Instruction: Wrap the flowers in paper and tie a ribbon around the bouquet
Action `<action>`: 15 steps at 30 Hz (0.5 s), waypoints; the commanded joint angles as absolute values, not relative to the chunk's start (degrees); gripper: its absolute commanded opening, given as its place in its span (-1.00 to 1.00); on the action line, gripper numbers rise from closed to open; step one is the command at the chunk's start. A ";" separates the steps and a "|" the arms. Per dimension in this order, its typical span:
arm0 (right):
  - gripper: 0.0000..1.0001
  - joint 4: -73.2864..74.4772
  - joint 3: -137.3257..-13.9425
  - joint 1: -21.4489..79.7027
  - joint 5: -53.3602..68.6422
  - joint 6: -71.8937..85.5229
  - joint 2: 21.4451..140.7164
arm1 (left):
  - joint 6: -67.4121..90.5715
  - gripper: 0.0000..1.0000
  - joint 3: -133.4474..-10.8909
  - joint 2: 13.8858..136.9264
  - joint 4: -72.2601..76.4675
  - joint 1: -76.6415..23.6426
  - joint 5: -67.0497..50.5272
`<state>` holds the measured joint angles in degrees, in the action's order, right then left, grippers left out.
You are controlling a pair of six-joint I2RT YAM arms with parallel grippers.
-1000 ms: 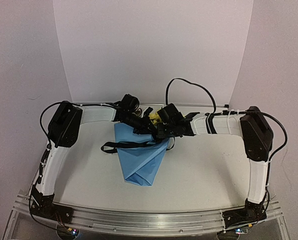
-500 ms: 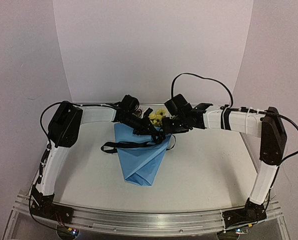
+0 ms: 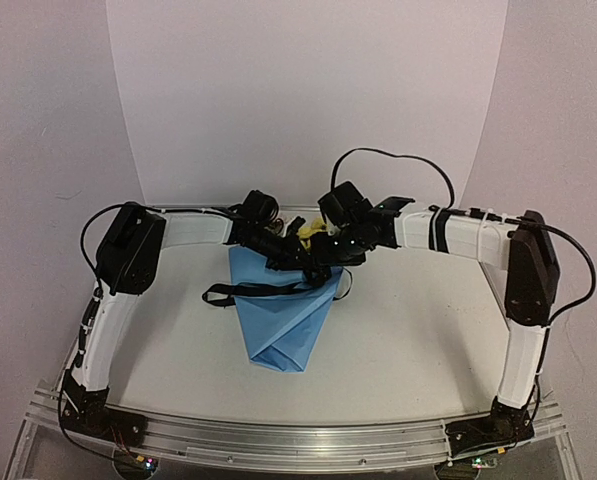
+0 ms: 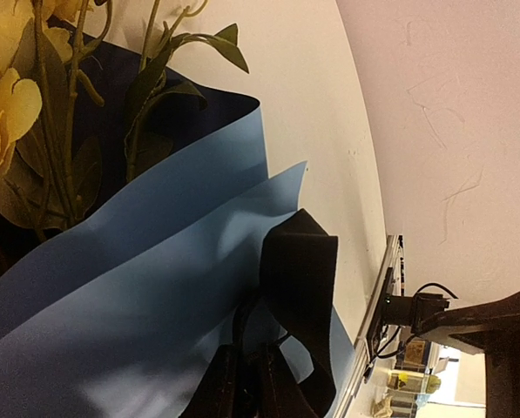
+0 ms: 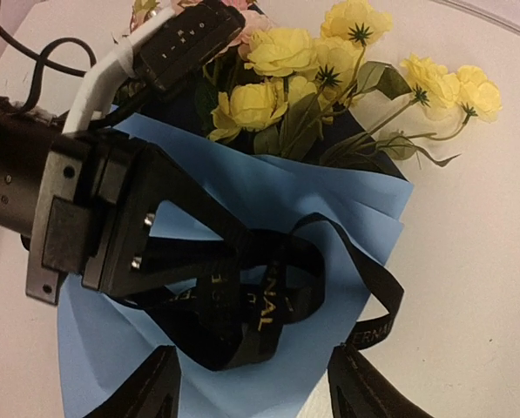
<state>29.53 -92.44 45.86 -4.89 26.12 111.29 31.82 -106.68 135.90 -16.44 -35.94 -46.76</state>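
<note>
Pinching the ribbon [image 5: 273, 309] tight over the paper [image 5: 329, 200], the left gripper [image 5: 246, 252] holds its loop just ahead of the right gripper [image 5: 255, 387], whose jaws gape empty.

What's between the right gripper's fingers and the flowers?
Right wrist view: the ribbon looped over the paper, pinched by the left gripper.

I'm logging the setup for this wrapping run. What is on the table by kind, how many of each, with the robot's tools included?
Flower bunch: 1
Paper sheet: 1
Ribbon: 1
Tools: 2, the left tool and the right tool
Total: 5
</note>
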 commanded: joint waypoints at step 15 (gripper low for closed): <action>-0.56 30.41 -96.22 46.40 -5.76 32.22 117.76 | 32.30 -0.61 -105.63 133.86 -13.53 -35.59 -46.94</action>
<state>30.24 -93.86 46.06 -4.28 31.18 117.99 32.05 -105.51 135.90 -15.88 -35.94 -46.76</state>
